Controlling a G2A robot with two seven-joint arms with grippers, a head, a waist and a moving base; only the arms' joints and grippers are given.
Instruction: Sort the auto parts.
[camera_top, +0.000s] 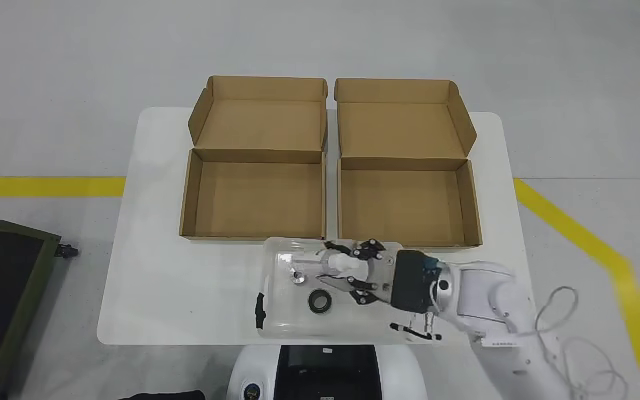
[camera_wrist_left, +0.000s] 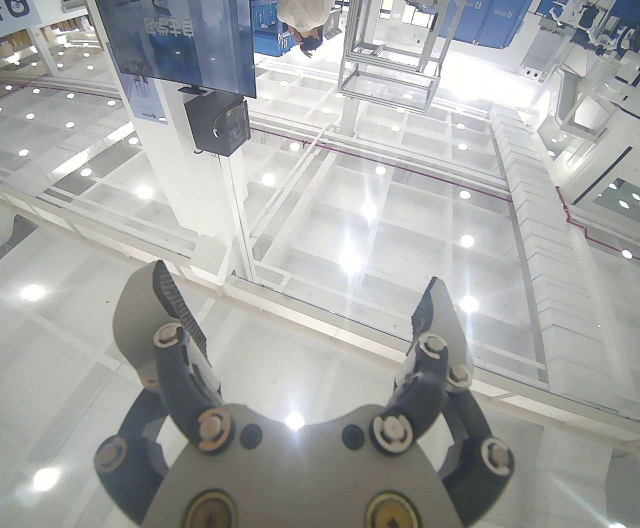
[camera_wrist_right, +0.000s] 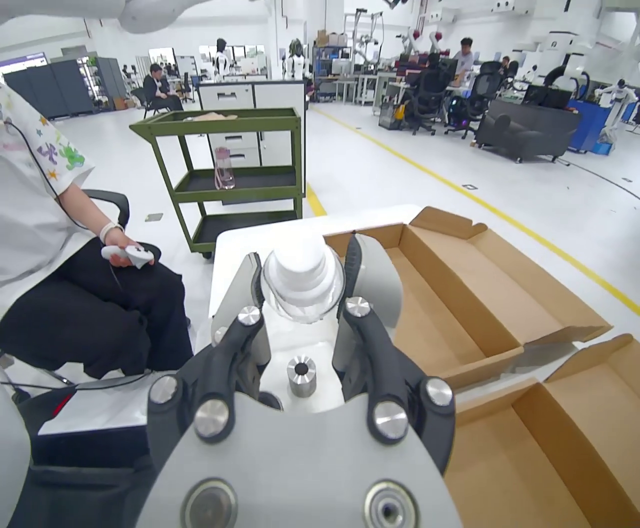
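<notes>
Table (camera_top: 150, 290) status: left box (camera_top: 255, 200) and right box (camera_top: 400, 205) empty, nothing sorted yet. Right gripper (camera_wrist_right: 303, 252) clamped on white part (camera_wrist_right: 300, 285) over tray (camera_top: 268, 262); ring (camera_top: 320, 301), bushing (camera_wrist_right: 301, 375) lie there. Left gripper (camera_wrist_left: 296, 272) spread apart, aimed at ceiling.

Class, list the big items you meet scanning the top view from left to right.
Green cart → left open cardboard box → right open cardboard box.

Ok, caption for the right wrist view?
Right hand gripping a white part, a steel bushing nearby, open boxes alongside.
</notes>
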